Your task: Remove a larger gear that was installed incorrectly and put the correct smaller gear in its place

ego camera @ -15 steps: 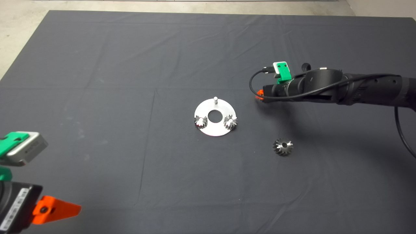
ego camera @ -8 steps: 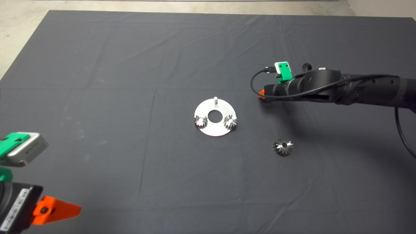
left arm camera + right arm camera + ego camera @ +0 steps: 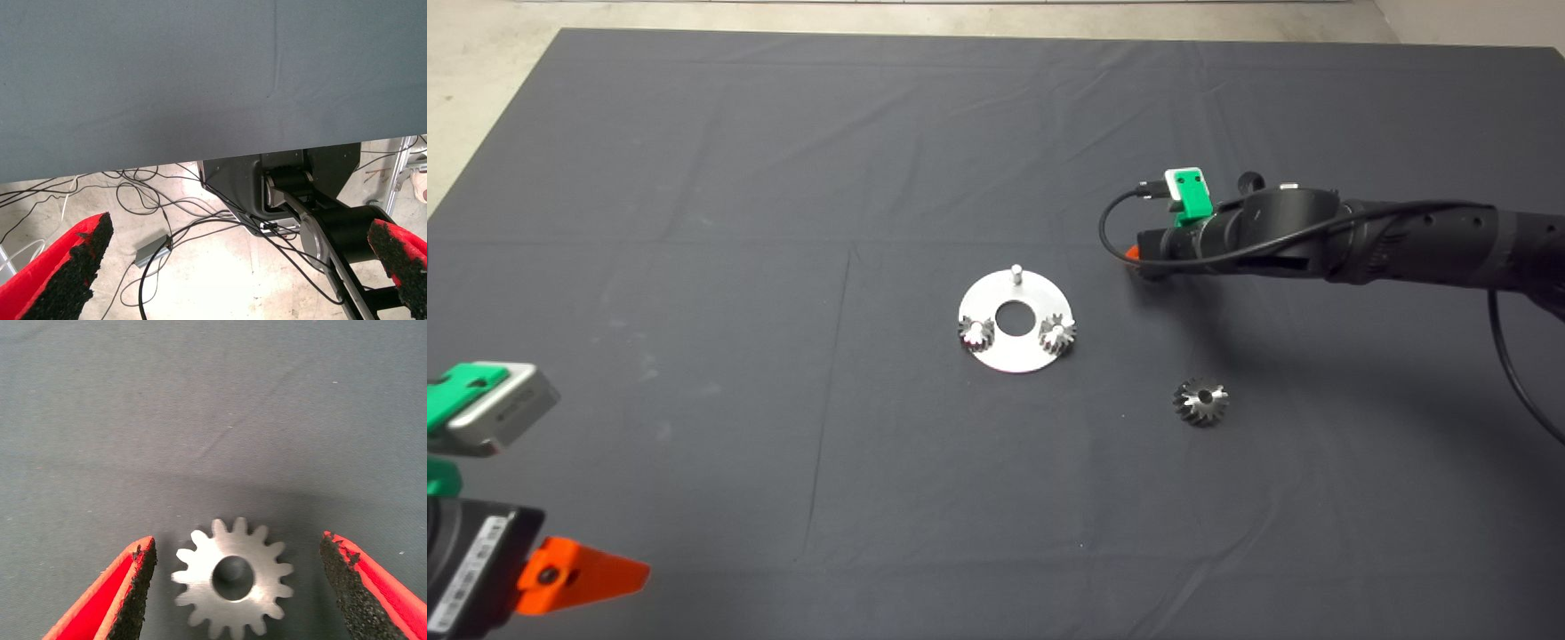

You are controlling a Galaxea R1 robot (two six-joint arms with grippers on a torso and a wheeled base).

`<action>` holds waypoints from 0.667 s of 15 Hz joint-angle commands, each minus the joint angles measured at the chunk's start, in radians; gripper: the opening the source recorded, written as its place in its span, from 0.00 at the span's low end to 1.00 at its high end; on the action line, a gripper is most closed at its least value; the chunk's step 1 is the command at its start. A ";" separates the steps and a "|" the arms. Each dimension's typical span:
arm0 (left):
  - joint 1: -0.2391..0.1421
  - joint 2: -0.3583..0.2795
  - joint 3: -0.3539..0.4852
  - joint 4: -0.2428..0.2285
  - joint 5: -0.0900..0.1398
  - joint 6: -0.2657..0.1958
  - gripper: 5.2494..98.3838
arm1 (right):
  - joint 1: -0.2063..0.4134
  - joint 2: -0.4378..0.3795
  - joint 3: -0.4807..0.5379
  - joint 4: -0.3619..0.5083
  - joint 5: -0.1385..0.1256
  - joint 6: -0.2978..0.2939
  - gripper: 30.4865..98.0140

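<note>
Picking up the smaller gear (image 3: 232, 577): flat on the mat (image 3: 200, 420), between the wide-open, empty fingers of the right gripper (image 3: 237, 545). Larger gear (image 3: 1200, 401) already off the plate (image 3: 1014, 357). Next, probably: lower, close across teeth, carry to bare peg (image 3: 1016, 273). Left gripper (image 3: 239, 227) parked, agape, empty.

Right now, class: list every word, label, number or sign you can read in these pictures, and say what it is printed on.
Nothing here can be read.
Label on the left hand's black body: a white sticker with print too small to read.
Grey camera block above that hand: dark marking, too blurred to read.
Gears, round plate and mat: no writing visible.
</note>
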 commanded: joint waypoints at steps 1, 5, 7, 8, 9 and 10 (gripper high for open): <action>0.000 0.000 0.011 -0.011 0.006 0.001 1.00 | 0.011 -0.004 0.002 -0.028 0.001 0.008 0.51; 0.000 0.002 0.011 -0.011 0.006 0.001 1.00 | 0.003 -0.004 0.002 -0.028 0.001 0.011 0.44; 0.000 0.002 0.011 -0.011 0.006 0.001 1.00 | 0.000 -0.004 0.002 -0.028 0.000 0.011 0.42; 0.000 0.002 0.011 -0.011 0.005 0.001 1.00 | 0.000 -0.008 0.002 -0.028 0.001 0.013 0.37; 0.000 0.002 0.011 -0.011 0.005 0.001 1.00 | 0.000 -0.008 0.003 -0.028 0.001 0.013 0.37; 0.000 0.002 0.011 -0.011 0.005 0.001 1.00 | -0.001 -0.008 0.006 -0.028 0.001 0.011 0.37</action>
